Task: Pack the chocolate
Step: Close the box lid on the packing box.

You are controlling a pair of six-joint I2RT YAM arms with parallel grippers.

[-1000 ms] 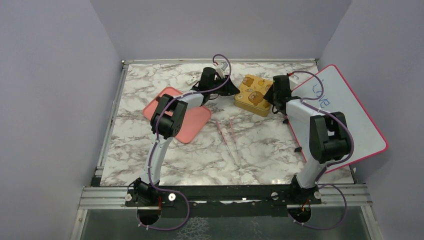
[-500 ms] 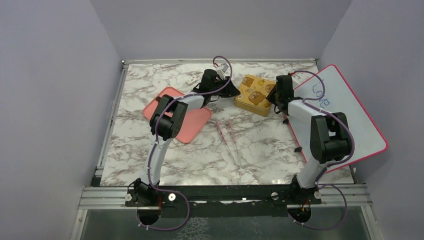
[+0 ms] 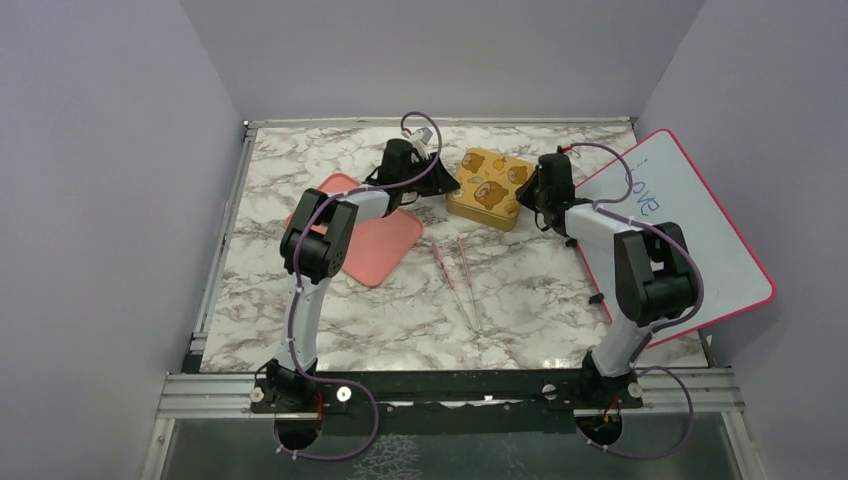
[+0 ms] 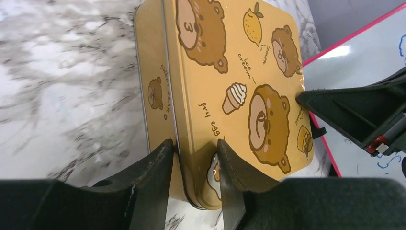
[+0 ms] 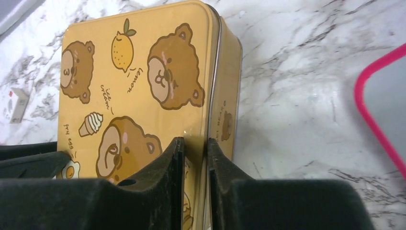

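Note:
No chocolate shows in any view. A square yellow tin [image 3: 485,185] printed with bears lies on the marble with its lid on. My left gripper [image 3: 445,185] is at the tin's left side. In the left wrist view the left gripper [image 4: 194,143] straddles the lid's edge on the tin [image 4: 225,72], one finger on the lid's top and one against the side wall at the seam. My right gripper [image 3: 528,190] is at the tin's right side. The right wrist view shows the right gripper [image 5: 195,141] pinching the lid's rim on the tin [image 5: 139,81] with a narrow gap.
A pink tray [image 3: 395,240] lies left of centre, partly under the left arm. Pink tweezers [image 3: 458,275] lie on the marble in front of the tin. A pink-framed whiteboard [image 3: 690,240] leans at the right. A small white piece [image 5: 16,104] sits beyond the tin.
Both grippers and the tin between them have shifted to the left. The right jaws have narrowed onto the lid's rim.

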